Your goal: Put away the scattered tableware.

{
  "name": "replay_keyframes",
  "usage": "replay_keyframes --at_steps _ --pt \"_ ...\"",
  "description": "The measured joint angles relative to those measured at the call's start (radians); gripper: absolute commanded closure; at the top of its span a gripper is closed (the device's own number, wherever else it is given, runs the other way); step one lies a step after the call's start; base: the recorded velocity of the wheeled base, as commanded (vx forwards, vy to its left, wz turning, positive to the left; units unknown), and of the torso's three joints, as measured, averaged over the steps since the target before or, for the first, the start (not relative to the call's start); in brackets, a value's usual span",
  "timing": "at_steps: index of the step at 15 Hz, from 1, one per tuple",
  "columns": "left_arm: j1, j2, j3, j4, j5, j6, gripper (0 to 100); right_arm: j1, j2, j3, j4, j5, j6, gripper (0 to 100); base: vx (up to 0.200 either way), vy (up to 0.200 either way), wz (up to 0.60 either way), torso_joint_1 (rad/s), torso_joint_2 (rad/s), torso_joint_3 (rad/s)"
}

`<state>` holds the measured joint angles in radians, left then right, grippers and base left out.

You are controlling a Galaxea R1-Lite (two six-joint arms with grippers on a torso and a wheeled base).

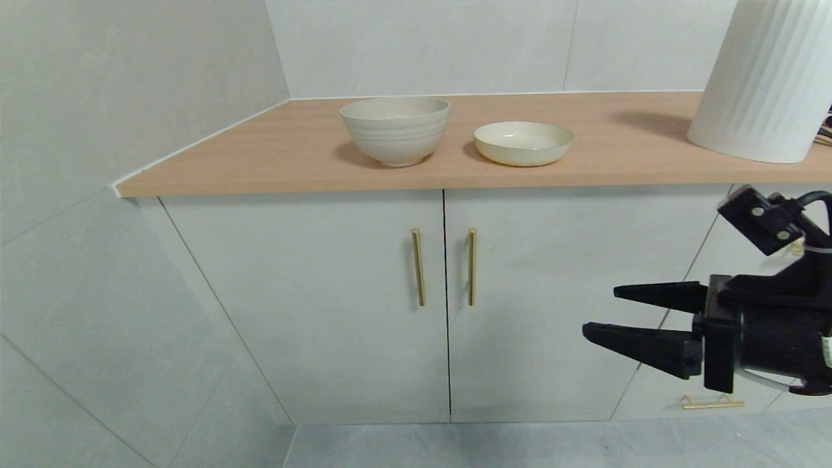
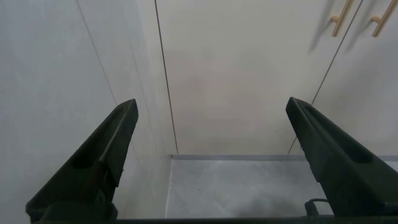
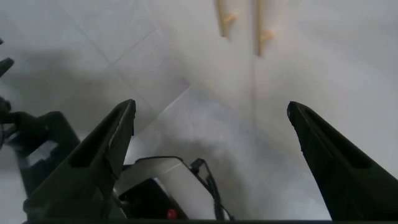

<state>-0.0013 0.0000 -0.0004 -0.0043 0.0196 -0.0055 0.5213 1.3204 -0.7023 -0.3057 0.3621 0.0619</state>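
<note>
A ribbed beige bowl (image 1: 395, 129) and a shallow cream dish (image 1: 522, 142) stand side by side on the wooden countertop (image 1: 273, 156). Below them are two white cabinet doors with gold handles (image 1: 418, 266), also seen as gold handles (image 2: 357, 15) in the left wrist view and gold handles (image 3: 242, 22) in the right wrist view. My right gripper (image 1: 601, 312) hangs open in front of the right door, well below the countertop, with nothing between its fingers. My left gripper (image 2: 211, 112) is open too, low down and facing the cabinet base and the floor.
A tall white ribbed container (image 1: 767, 78) stands on the countertop at the far right. A tiled wall (image 1: 97, 130) closes in on the left. A small gold handle (image 1: 712, 403) sits low on the cabinet at the right. Grey floor (image 1: 520, 445) lies below.
</note>
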Motion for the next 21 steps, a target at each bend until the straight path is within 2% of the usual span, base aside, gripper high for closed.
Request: replay_keyframes --at_steps 4,7,13,17,21 --pt "0.0 0.0 0.0 0.0 0.0 0.0 0 0.029 0.087 -0.082 -0.019 0.004 0.001 0 0.0 0.0 0.0 0.0 0.0 0.0" --pt "0.0 0.0 0.0 0.0 0.0 0.0 0 0.055 0.184 -0.148 -0.039 0.003 0.048 0 0.0 0.0 0.0 0.0 0.0 0.0" --pt "0.0 0.0 0.0 0.0 0.0 0.0 0 0.08 0.43 -0.253 -0.222 0.004 0.077 0 0.0 0.0 0.0 0.0 0.0 0.0" --pt "0.0 0.0 0.0 0.0 0.0 0.0 0 0.083 0.583 -0.276 -0.473 0.0 0.139 0 0.0 0.0 0.0 0.0 0.0 0.0" --pt "0.0 0.0 0.0 0.0 0.0 0.0 0 0.081 0.663 -0.29 -0.502 -0.005 0.149 0 0.0 0.0 0.0 0.0 0.0 0.0"
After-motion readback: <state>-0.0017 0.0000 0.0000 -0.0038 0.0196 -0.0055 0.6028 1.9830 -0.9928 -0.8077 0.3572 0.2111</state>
